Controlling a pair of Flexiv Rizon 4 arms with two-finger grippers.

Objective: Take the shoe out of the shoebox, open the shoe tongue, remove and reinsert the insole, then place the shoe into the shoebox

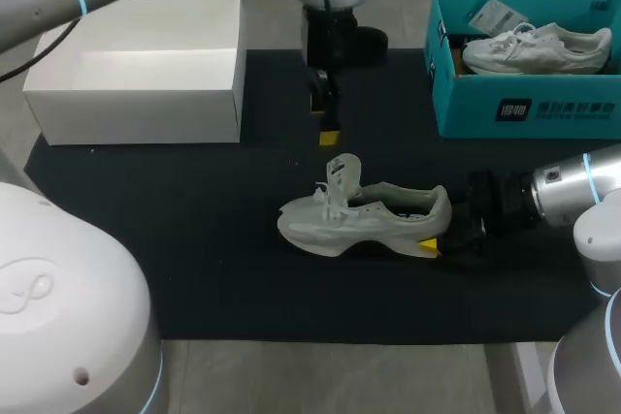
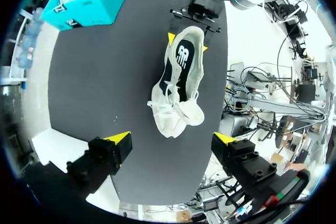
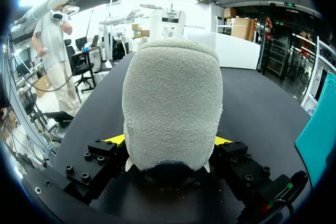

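A pale grey shoe [image 1: 364, 215] lies upright on the black mat [image 1: 194, 239], toe to the left. Its tongue [image 1: 343, 176] is pulled up and the black insole [image 2: 178, 64] shows inside. My right gripper [image 1: 441, 239] is at the heel, and in the right wrist view the heel [image 3: 172, 108] fills the space between its fingers, so my right gripper [image 3: 168, 142] is shut on the shoe. My left gripper [image 1: 328, 128] hangs open above the mat behind the shoe. From the left wrist view its gripper [image 2: 172, 139] is open over the toe, holding nothing.
An open white box [image 1: 146, 65] stands at the back left, partly on the mat. At the back right, a teal shoebox [image 1: 524, 109] holds another white shoe [image 1: 539, 48]. Bare mat lies in front of and left of the shoe.
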